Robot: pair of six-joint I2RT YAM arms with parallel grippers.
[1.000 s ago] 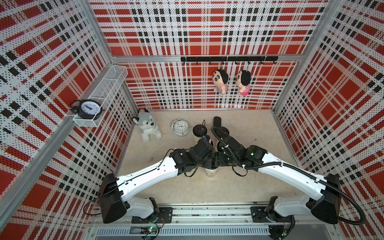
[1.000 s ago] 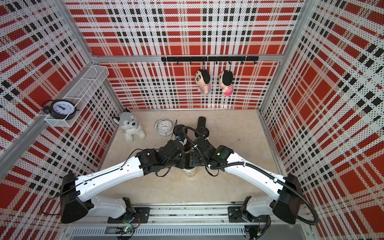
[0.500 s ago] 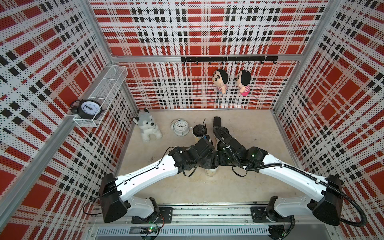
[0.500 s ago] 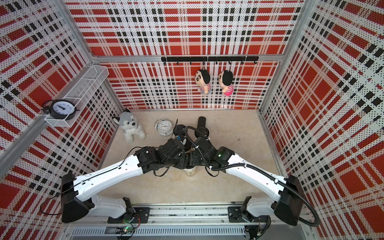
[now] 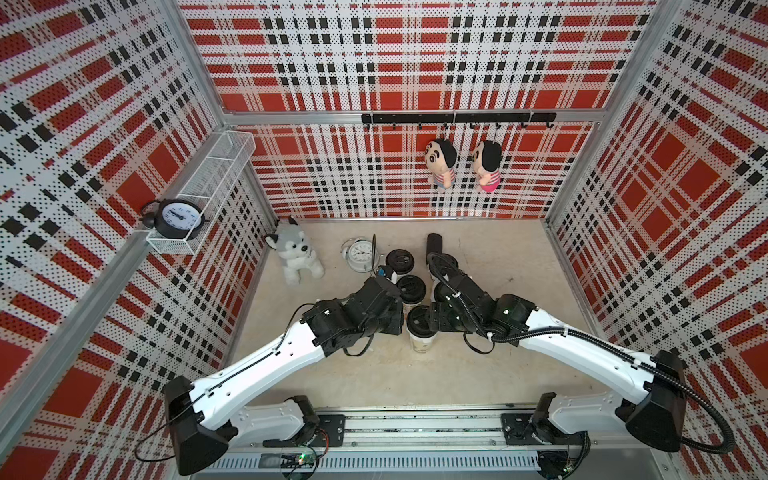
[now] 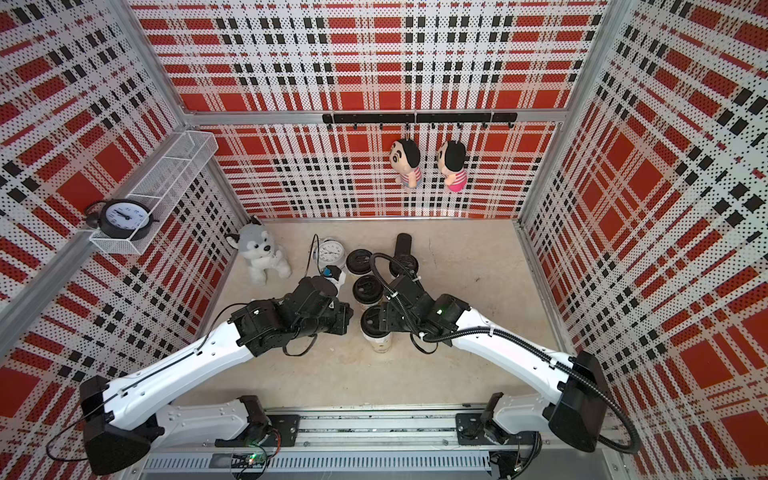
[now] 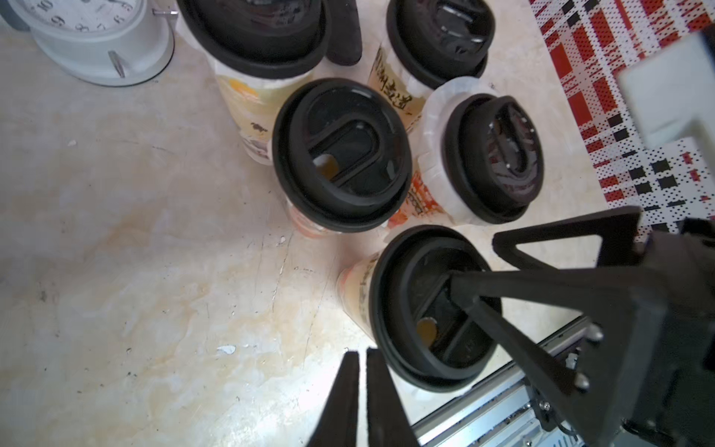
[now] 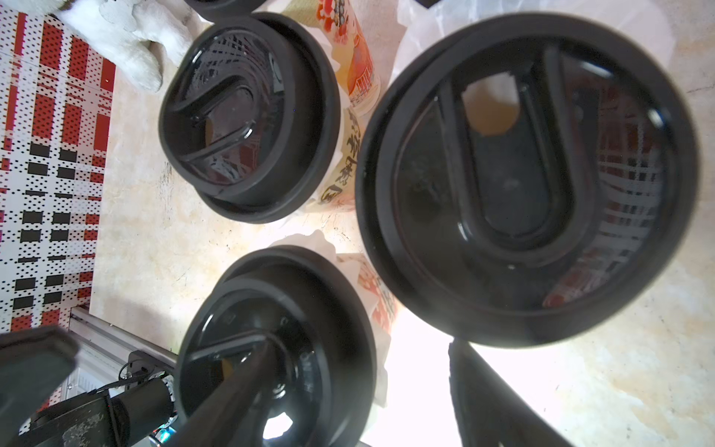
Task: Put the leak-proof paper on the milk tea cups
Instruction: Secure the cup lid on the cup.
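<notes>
Lids (image 8: pixel 526 182): glossy black plastic (mirrors its surroundings). Cups (image 7: pixel 240 96): matt printed paper. Leak-proof paper (image 7: pixel 431 127), right of centre: thin, crinkled, translucent. Tabletop (image 7: pixel 116 232): smooth, marbled, scuffed.

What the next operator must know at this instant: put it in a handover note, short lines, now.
Left tool: shut, empty, beside the front cup.
Right tool: open, holding nothing. One finger is on that cup's black lid, the other outside its rim.
Cups: all five milk tea cups stand clustered together, each wearing a lid.
Done: leak-proof paper frills out under the lids of at least two cups, the front cup included.
Left: paper under the other lids cannot be seen. Check those, then lift the right tool clear.
</notes>
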